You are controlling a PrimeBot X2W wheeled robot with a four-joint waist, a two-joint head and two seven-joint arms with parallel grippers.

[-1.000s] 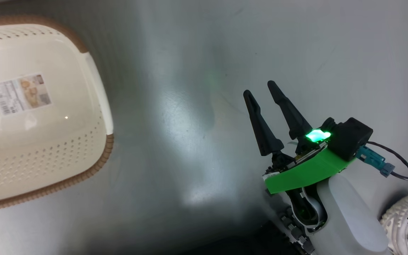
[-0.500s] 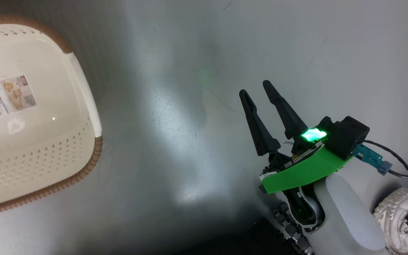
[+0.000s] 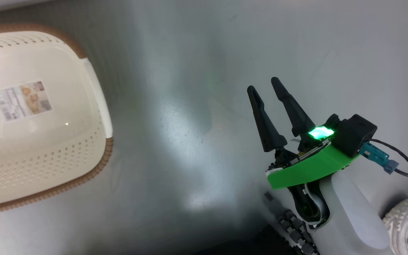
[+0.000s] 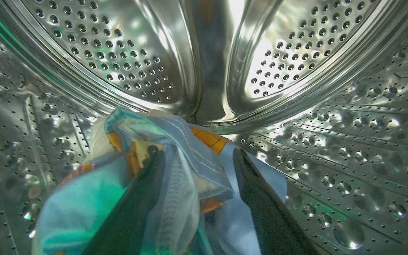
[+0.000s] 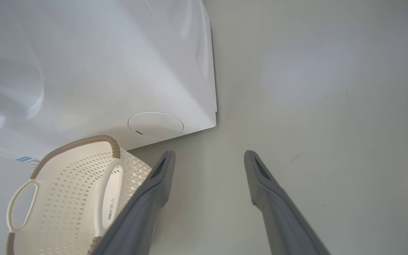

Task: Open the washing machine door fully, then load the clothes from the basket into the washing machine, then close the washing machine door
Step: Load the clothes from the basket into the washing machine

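Clothes (image 4: 190, 170): blue cloth with orange marks and some cream, bundled low in the drum (image 4: 126, 53) of the washer (image 5: 119, 71). We note the left tool (image 4: 197, 156) wide, one finger on either side of the bundle, with cloth draped between them. Basket (image 3: 48, 156) stands on the floor (image 3: 197, 88) at the left, just beside the washer's lower front corner. Right tool (image 3: 262, 84) is wide, gripping nothing, over bare floor and well right of the basket.
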